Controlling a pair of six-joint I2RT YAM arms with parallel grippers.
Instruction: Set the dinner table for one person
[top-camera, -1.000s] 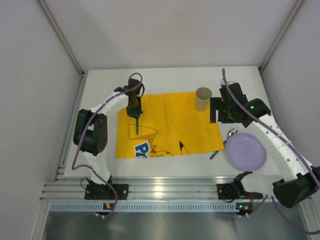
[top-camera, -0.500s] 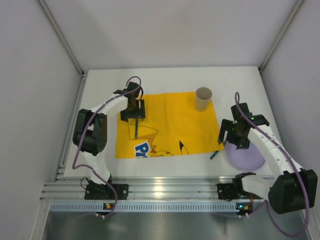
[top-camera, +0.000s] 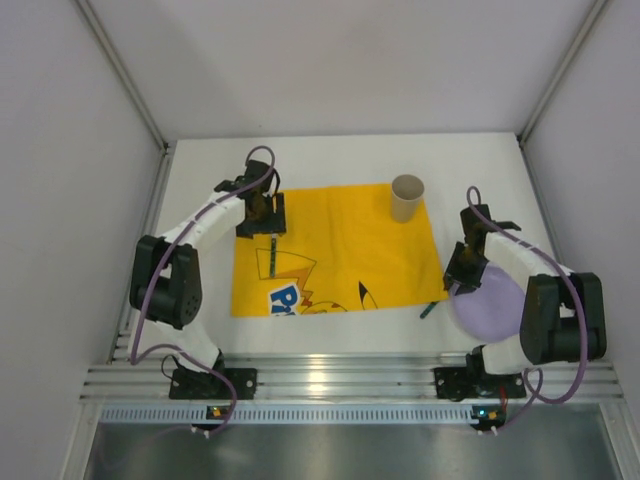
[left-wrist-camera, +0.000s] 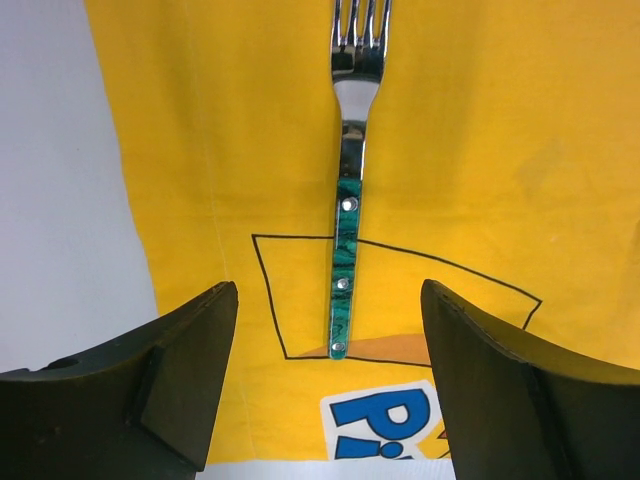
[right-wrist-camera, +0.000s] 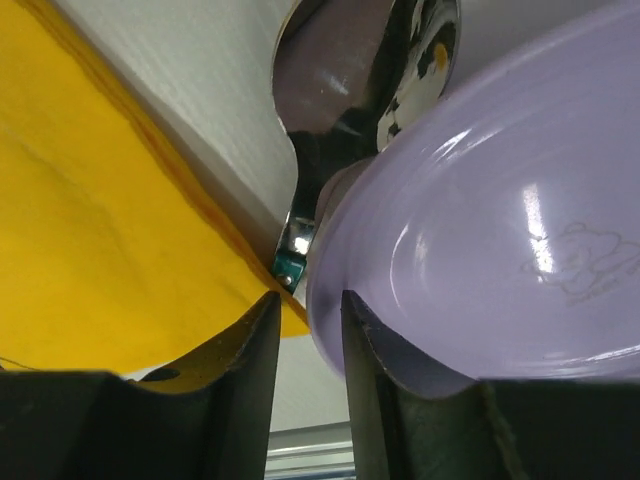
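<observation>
left fingers (left-wrist-camera: 328, 290) wide open, empty, backed off green-handled steel fork (left-wrist-camera: 350, 200) at left edge of yellow cloth mat (top-camera: 340, 250) | right fingers (right-wrist-camera: 305, 300) now astride glossy lilac round plate (right-wrist-camera: 480, 230) at right edge of matte white surface (top-camera: 330, 150), narrow gap, grip unclear | plate next

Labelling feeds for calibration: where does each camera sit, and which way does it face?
Top external: fixed above and behind the arms, looking down at the dinner table and yellow mat; both arms show whole.
Left wrist: mounted there, looking down at the fork on the mat; the left gripper, open, frames it.
Right wrist: mounted there, low beside the purple plate, facing its rim and a spoon; the right gripper shows a narrow gap.
Shared: top and left wrist show the fork; top and right wrist, the purple plate.
</observation>
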